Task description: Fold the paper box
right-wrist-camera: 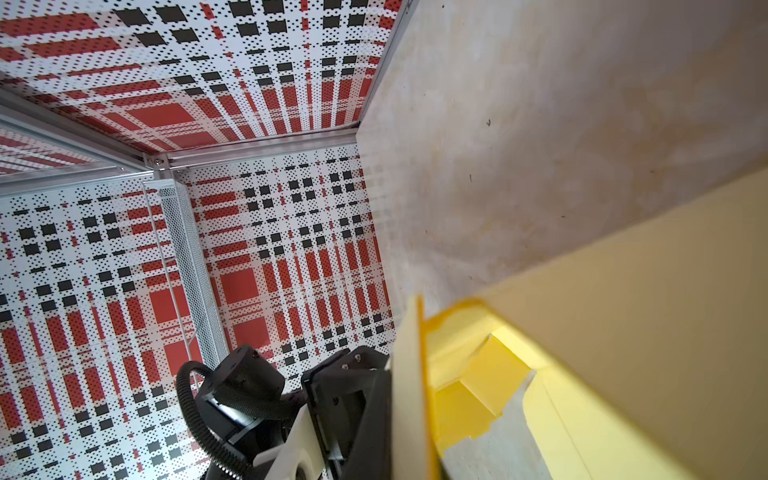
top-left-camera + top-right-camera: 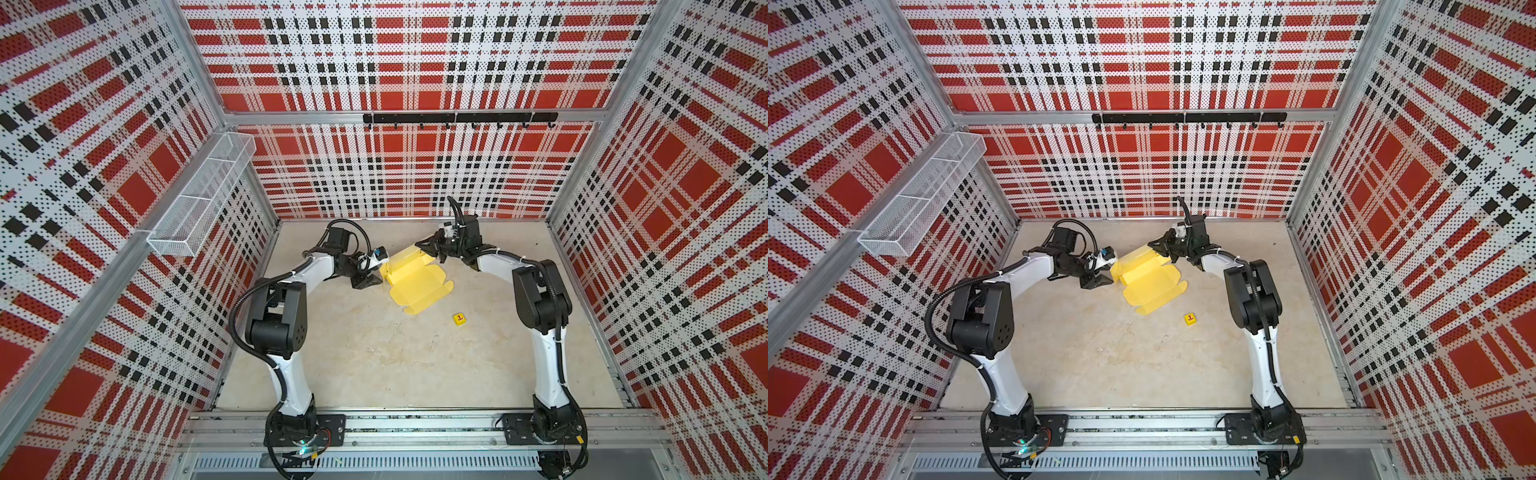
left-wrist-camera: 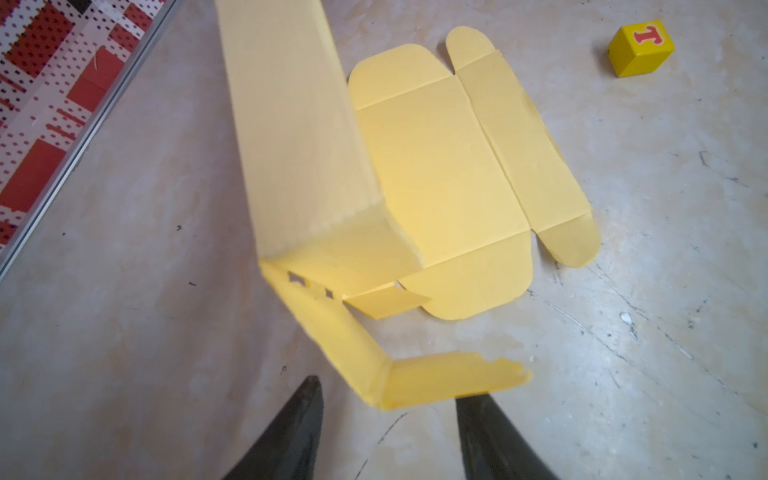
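**A:** Item one: the paper box [image 2: 417,286]. Condition and location?

**B:** Pale yellow die-cut card, part-erected, on the table [image 2: 374,357], between the two grippers. One long wall [image 3: 291,124] stands upright. The main panel [image 3: 440,174] and its rounded flaps lie flat, farther ahead of the left gripper. A slotted strip [image 3: 332,328] bends off the wall's end nearest that gripper and finishes in a short tab [image 3: 453,378].

**A:** Item two: left gripper [image 3: 386,392].

**B:** Jaws apart, nothing held. The strip's bent corner sits just ahead of the fingertips, roughly between them.

**A:** Item three: right gripper [image 2: 434,252].

**B:** Jaws together at the wall's upper edge, at the end farthest from the left gripper. Judged to be pinching the card and holding the wall up. Its own camera shows no fingers, but does show card close in front.

**A:** Step in hand?

**B:** Judged: forming the end wall on the left gripper's side. Early to middle of the task, with the main panel and flaps not yet folded.

**A:** Next move requires?

**B:** Probably the left gripper closing on the strip, or pushing it inward with the tab tucked, while the right steadies the wall. The card is thin, so a light touch is needed or it may crease off its score lines.

**A:** Sundries?

**B:** One small yellow cube [image 2: 459,318], well apart from both grippers. Not part of the job.
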You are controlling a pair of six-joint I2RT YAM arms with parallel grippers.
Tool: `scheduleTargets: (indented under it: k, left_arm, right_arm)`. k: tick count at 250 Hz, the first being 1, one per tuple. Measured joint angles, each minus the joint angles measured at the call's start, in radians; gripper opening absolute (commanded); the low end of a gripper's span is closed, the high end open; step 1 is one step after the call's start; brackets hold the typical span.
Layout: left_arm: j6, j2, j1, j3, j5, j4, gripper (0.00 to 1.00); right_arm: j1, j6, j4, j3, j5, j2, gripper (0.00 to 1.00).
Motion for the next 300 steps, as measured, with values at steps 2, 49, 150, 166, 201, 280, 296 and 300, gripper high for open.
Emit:
scheduleTargets:
  k: [2,49,150,166,201,280,296,300]
  left_arm:
    - [0.0,0.001,-0.002,0.0,-0.001,0.001,0.52]
    - [-0.003,0.004,-0.018,0.0,-0.014,0.025,0.5]
    - [-0.034,0.019,-0.02,0.014,-0.031,0.059,0.54]
    - [-0.042,0.029,-0.021,0.026,-0.032,0.059,0.53]
    - [-0.06,0.042,-0.036,0.041,-0.037,0.063,0.53]
    - [-0.146,0.064,-0.064,0.05,-0.036,0.098,0.5]
    - [-0.172,0.065,-0.066,0.05,-0.035,0.106,0.49]
    - [-0.175,0.065,-0.066,0.05,-0.035,0.107,0.48]
  right_arm:
    - [0.0,-0.002,0.0,0.0,-0.001,0.0,0.03]
    - [0.0,-0.029,0.005,-0.008,-0.01,0.0,0.03]
    - [-0.01,-0.027,0.027,-0.032,-0.016,0.0,0.03]
    - [-0.01,-0.028,0.014,-0.028,-0.015,0.0,0.03]
    - [-0.014,-0.025,-0.032,0.011,-0.012,0.007,0.03]
    - [-0.016,-0.016,-0.081,0.065,-0.011,0.037,0.02]
    - [-0.016,-0.016,-0.089,0.07,-0.009,0.039,0.02]
    - [-0.016,-0.016,-0.09,0.07,-0.009,0.039,0.02]
